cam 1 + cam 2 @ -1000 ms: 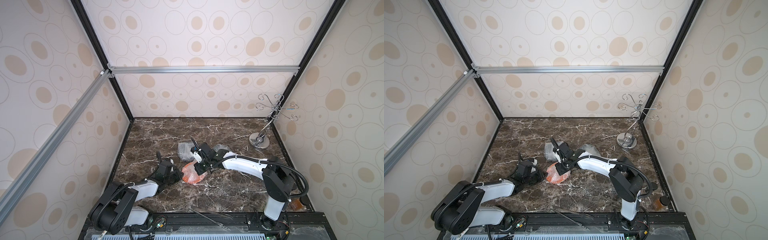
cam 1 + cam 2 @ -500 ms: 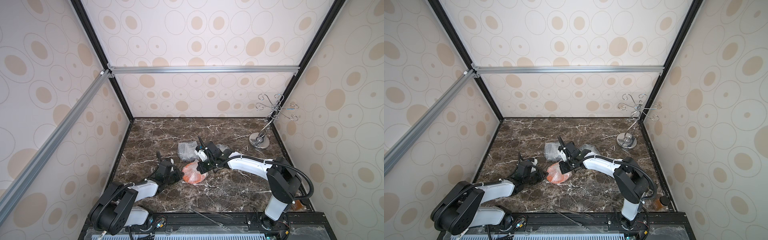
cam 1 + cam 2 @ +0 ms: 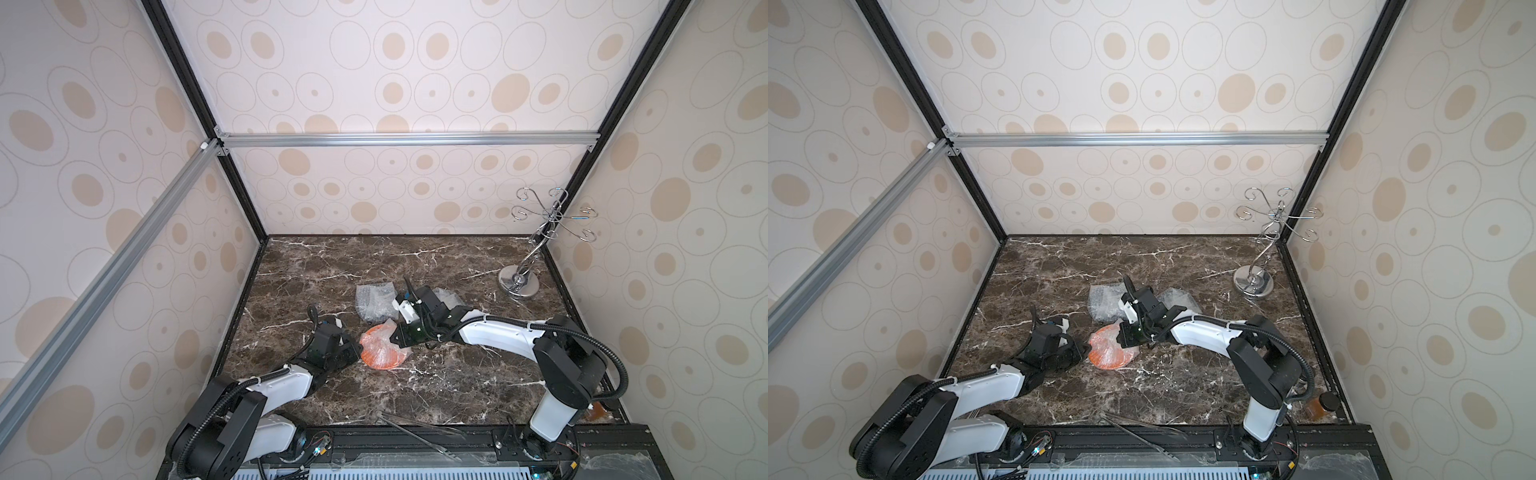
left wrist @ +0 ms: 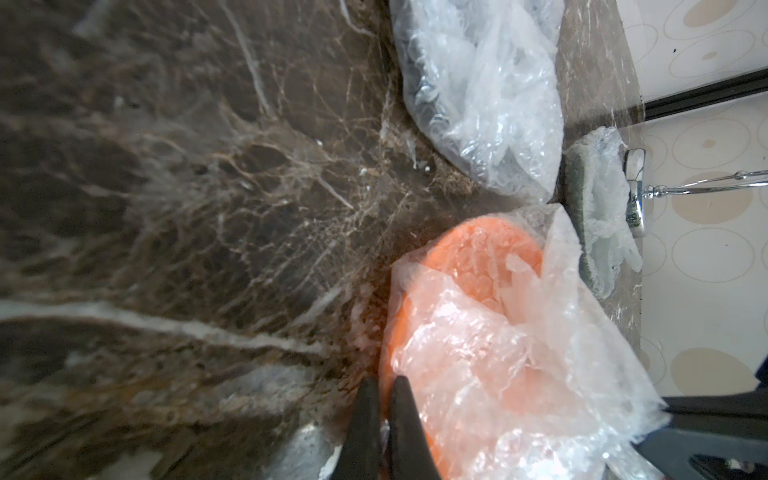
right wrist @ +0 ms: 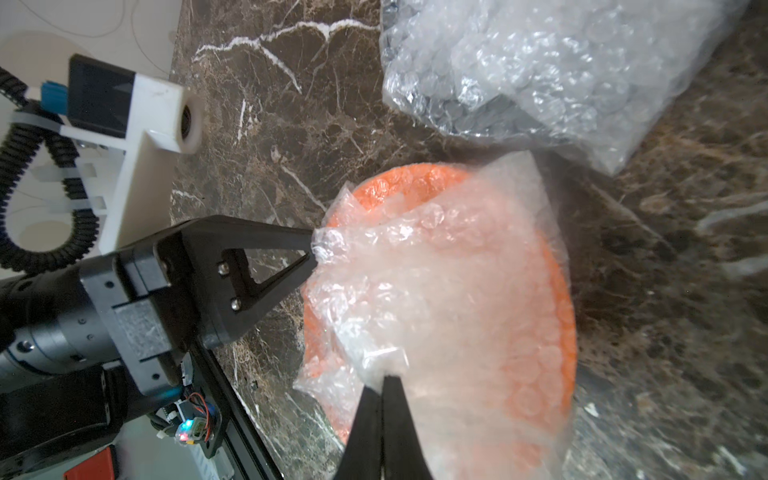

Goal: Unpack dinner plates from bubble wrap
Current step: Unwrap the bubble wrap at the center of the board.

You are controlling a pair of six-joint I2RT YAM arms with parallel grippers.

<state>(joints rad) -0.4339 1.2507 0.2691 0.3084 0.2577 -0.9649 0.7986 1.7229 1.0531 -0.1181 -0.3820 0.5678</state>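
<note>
Two grippers worked on one parcel. The left gripper point(image 5: 312, 246) held the orange plate's rim through the bubble wrap point(image 5: 449, 291) between nearly closed fingers. The right gripper point(image 5: 382, 380) pinched a raised fold of the same sheet, its jaws pressed together with only film between them. The orange plate point(image 5: 415, 176) lay on the marble table point(image 3: 415, 386) between the two sets of fingertips, just under the right ones and held at the rim by the left ones, with the wrap draped loosely over it.

There were three bundled sheets of wrap and one wire stand point(image 3: 519, 286). The second bundle point(image 3: 374, 305) lay behind the plate, and the third bundle point(image 3: 448, 297) lay beyond the right fingers, on the side away from the left gripper. The stand stood well past both.

Only one plate showed plainly. Most of the orange one was veiled by bubbles, with part of its rim clear. In the left wrist view the third bundle showed a greenish-rimmed plate point(image 4: 577, 199) at its edge. The second bundle showed only a dark shape through the film, too blurred to identify. In both top views the right wrist covered part of the third bundle, and both grips were too small to judge there. The left fingers were cut off by the frame edge in their own wrist view.
</note>
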